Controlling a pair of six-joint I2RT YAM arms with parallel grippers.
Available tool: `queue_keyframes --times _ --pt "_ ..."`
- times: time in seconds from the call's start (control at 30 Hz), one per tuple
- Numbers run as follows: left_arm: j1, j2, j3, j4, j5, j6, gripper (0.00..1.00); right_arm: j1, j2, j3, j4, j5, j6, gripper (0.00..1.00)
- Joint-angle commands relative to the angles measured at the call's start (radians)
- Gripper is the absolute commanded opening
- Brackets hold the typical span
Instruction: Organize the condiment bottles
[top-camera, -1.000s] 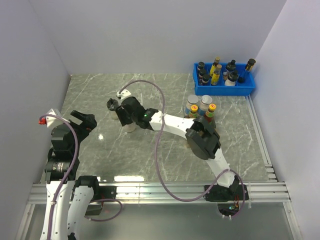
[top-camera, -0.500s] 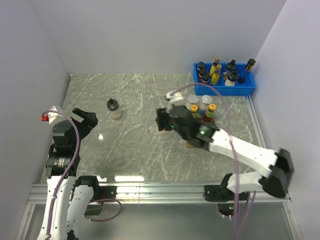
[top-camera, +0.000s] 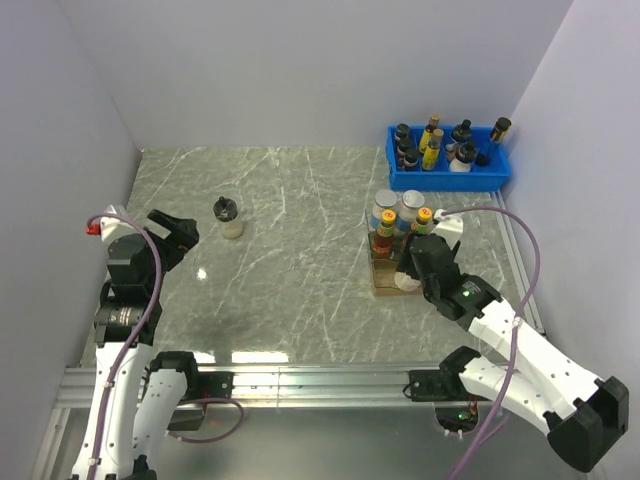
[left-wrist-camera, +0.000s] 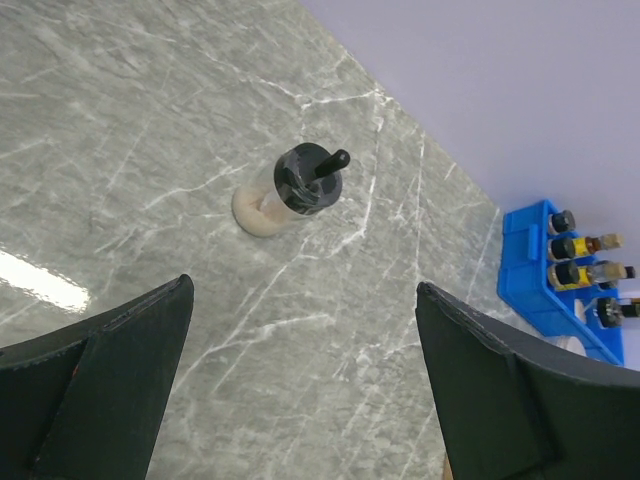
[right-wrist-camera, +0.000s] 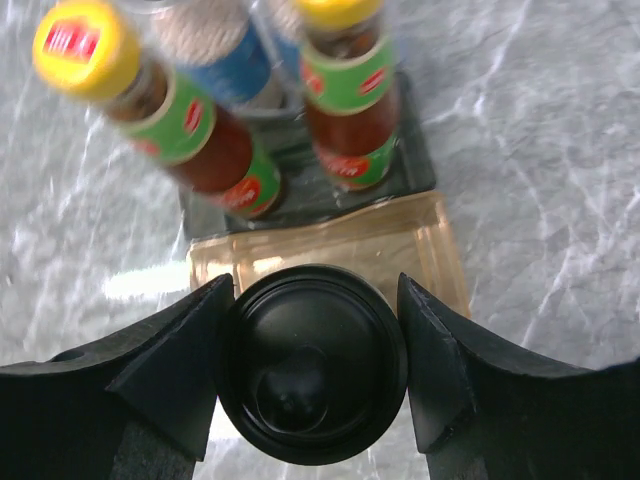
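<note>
My right gripper (top-camera: 413, 268) (right-wrist-camera: 315, 372) is shut on a black-capped little bottle (right-wrist-camera: 312, 350) and holds it over the near end of an amber organiser tray (right-wrist-camera: 340, 245) (top-camera: 384, 287). Behind it in the tray stand two brown sauce bottles with yellow caps (right-wrist-camera: 185, 125) (right-wrist-camera: 348, 95) (top-camera: 424, 222) and two squat white silver-lidded jars (top-camera: 385, 207) (top-camera: 411, 202). The other black-capped little bottle (top-camera: 229, 216) (left-wrist-camera: 297, 187) stands alone on the table at the left. My left gripper (top-camera: 172, 233) (left-wrist-camera: 302, 290) is open and empty, short of that bottle.
A blue plastic bin (top-camera: 450, 178) (left-wrist-camera: 530, 270) crowded with dark and yellow bottles sits at the back right, against the wall. Grey walls close in the marble table (top-camera: 300, 200) on three sides. A metal rail (top-camera: 320, 380) runs along the near edge.
My right arm has carried one black-capped bottle from the left-centre of the table rightward to the tray. The other bottle stays where it was. The left arm has barely shifted.
</note>
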Motion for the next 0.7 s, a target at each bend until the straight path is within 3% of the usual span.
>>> queue_keyframes --times 0.0,0.43,0.63,0.67 --pt "-0.002 0.0 -0.004 0.049 0.029 -0.026 0.99 -0.047 -0.027 0.011 0.095 0.036 0.033 0.0" --pt "-0.002 -0.023 -0.028 0.035 0.028 -0.033 0.99 -0.184 0.094 -0.051 0.199 0.014 0.032 0.0" --pt "-0.002 -0.004 -0.021 0.038 0.031 -0.024 1.0 -0.191 0.159 -0.058 0.207 0.025 0.053 0.0" --pt "-0.002 -0.006 -0.022 0.04 0.029 -0.023 0.99 -0.193 0.165 -0.06 0.21 0.022 0.052 0.09"
